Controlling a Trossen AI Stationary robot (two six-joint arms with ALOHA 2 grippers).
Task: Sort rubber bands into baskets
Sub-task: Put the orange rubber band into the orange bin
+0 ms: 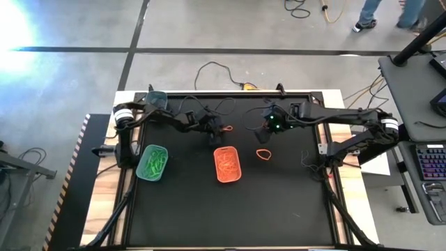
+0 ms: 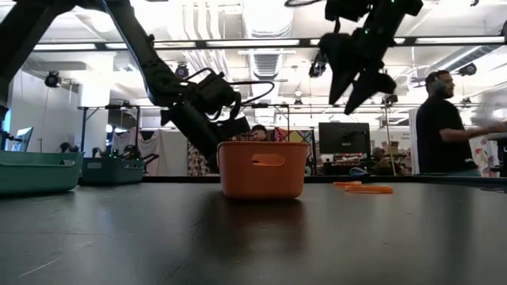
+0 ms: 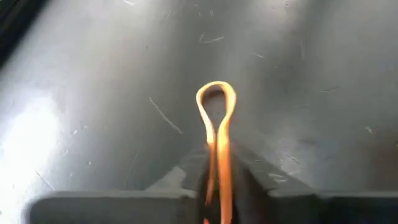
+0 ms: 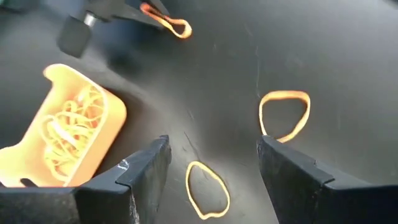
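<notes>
Green and orange baskets (image 1: 228, 164) filled; left hand (image 1: 217, 130) clamped on an orange band (image 3: 216, 134) at 12 o'clock; right hand (image 4: 211, 168) apart; loose bands (image 1: 263, 154) remain.

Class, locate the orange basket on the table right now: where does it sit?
In the high view the orange basket sits near the table's middle, right of the light green basket and left of a loose orange rubber band; it holds orange bands.
</notes>
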